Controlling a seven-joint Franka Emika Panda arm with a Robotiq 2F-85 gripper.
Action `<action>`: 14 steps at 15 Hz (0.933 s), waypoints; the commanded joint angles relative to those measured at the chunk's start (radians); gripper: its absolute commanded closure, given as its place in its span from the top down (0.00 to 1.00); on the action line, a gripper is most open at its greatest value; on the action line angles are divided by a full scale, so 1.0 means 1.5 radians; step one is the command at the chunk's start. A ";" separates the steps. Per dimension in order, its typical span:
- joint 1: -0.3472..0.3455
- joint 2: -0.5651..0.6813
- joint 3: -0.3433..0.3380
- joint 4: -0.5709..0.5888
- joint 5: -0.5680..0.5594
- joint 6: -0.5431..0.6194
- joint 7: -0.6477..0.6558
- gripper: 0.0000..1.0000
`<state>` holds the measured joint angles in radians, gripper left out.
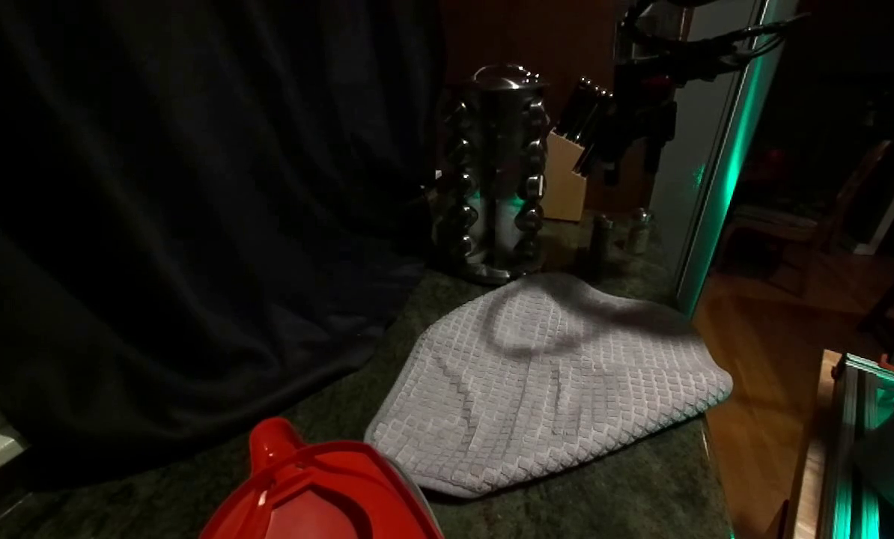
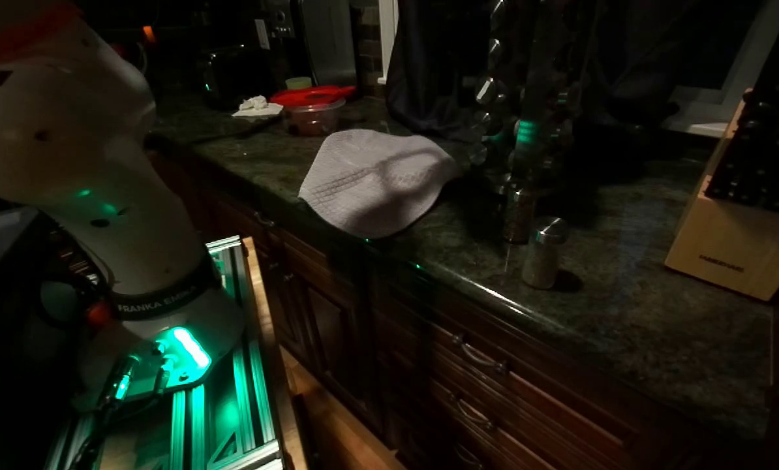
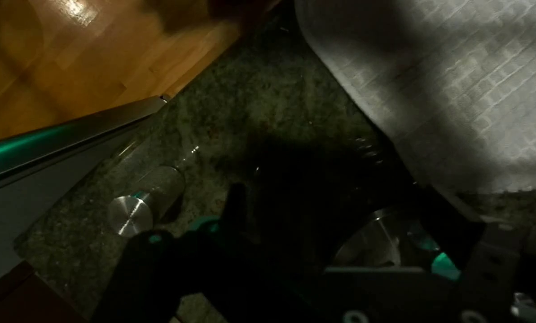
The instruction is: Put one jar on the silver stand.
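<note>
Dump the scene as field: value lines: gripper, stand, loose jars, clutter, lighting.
gripper: open, jaws apart; nothing seen held
silver stand: upright on the counter, racked jars in its tiers
lighter jar: loose, upright on the counter
darker jar: loose, upright beside the lighter jar
grey cloth: spread on the counter, partly shadowed
red-lidded container: near the cloth, contact unclear
knife block: wooden, on the counter
lighting: dim, heavy shadows
</note>
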<state>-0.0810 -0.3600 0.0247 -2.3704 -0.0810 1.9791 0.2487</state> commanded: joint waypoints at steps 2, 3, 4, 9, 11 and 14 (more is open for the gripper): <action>-0.013 0.058 -0.040 0.014 0.005 0.045 -0.041 1.00; -0.016 0.069 -0.047 0.017 0.004 0.055 -0.046 1.00; -0.020 0.081 -0.052 0.019 0.002 0.064 -0.047 1.00; -0.023 0.090 -0.058 0.015 0.000 0.064 -0.036 1.00; -0.023 0.094 -0.059 0.018 0.000 0.064 -0.036 1.00; -0.025 0.131 -0.061 0.037 0.002 0.073 -0.028 1.00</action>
<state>-0.1183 -0.2130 -0.0613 -2.3388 -0.0808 2.0774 0.1971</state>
